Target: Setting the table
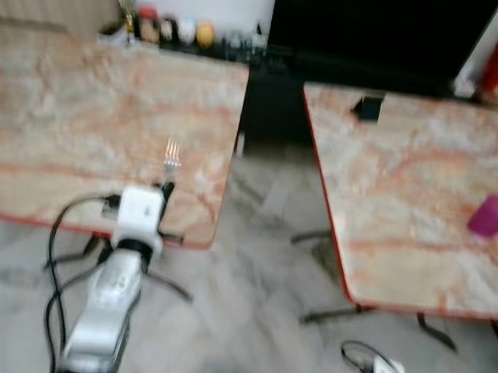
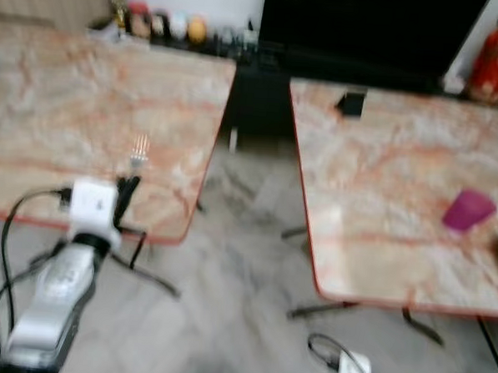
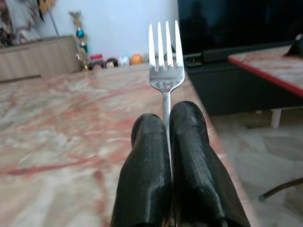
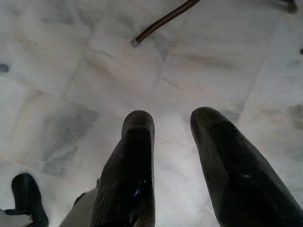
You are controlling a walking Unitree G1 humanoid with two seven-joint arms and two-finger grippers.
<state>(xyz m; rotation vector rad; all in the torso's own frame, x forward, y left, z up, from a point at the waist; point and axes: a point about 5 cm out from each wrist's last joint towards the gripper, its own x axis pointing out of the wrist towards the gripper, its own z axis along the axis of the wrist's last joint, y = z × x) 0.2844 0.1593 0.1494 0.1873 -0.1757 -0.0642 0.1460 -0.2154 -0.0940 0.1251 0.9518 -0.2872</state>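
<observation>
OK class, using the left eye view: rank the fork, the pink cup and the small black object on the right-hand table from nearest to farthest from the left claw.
1. Fork: held in the left claw, over the left table.
2. Small black object: far edge of the right table.
3. Pink cup: right table, far right side.

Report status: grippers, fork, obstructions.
Left gripper shut on fork, tines up, over the left table near its corner. Right gripper open, idle above floor. Pink cup on right table. No obstruction seen.
</observation>
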